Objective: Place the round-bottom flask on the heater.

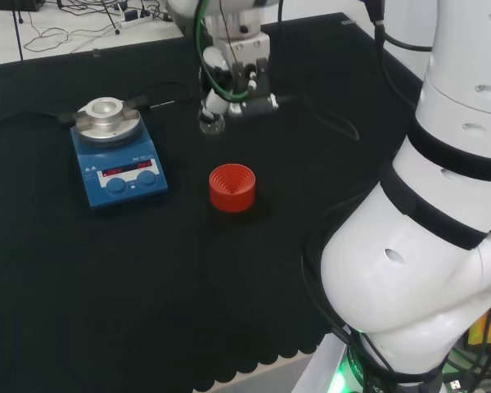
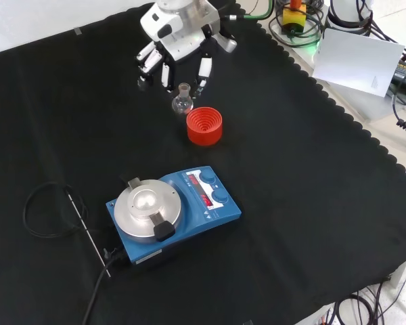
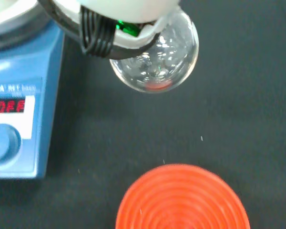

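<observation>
A clear round-bottom flask point(image 1: 211, 123) point(image 2: 183, 103) point(image 3: 159, 59) hangs just under the black and white hand point(image 1: 233, 82) point(image 2: 179, 40) point(image 3: 128, 9), whose fingers curl down around its neck. The flask's bulb is off the cloth, a little beside the red ribbed stand point(image 1: 231, 187) point(image 2: 204, 125) point(image 3: 181, 198), which has nothing on it. The blue heater point(image 1: 114, 160) point(image 2: 169, 210) point(image 3: 14, 119) with its round silver top plate stands to the left of the stand in the head view, and nearer the camera in the front view. Nothing rests on the plate.
A black cable and a thin metal probe point(image 2: 81, 217) lie on the cloth to the left of the heater in the front view. The cloth's scalloped edge point(image 2: 338, 108) runs along the right of the front view, with a white sheet point(image 2: 355, 61) and cables beyond it.
</observation>
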Controlling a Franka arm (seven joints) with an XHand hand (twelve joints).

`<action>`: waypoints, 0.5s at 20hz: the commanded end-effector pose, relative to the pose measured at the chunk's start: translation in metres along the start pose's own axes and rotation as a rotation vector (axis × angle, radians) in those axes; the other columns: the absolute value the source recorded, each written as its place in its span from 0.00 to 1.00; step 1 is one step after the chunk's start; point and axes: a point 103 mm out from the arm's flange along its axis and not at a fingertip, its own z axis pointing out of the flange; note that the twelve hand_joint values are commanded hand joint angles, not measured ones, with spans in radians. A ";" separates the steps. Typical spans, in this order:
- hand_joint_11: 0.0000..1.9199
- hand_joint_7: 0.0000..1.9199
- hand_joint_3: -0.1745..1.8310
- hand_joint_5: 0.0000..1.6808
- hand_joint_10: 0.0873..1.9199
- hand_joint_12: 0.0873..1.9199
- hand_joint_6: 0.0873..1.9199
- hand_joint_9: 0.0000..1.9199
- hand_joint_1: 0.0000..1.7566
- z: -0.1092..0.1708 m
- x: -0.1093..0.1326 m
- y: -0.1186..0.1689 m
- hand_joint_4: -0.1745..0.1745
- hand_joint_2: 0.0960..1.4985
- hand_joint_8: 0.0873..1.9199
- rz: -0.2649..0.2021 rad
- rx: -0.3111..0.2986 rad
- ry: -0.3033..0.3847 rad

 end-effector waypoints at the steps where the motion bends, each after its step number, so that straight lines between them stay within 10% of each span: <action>1: 0.09 0.13 0.41 0.71 0.30 0.72 0.40 0.26 0.63 -0.037 0.023 0.022 1.00 0.43 0.32 -0.034 -0.018 -0.031; 10: 0.09 0.14 0.41 0.71 0.30 0.72 0.40 0.26 0.63 -0.064 0.052 0.064 1.00 0.42 0.32 -0.096 -0.027 -0.047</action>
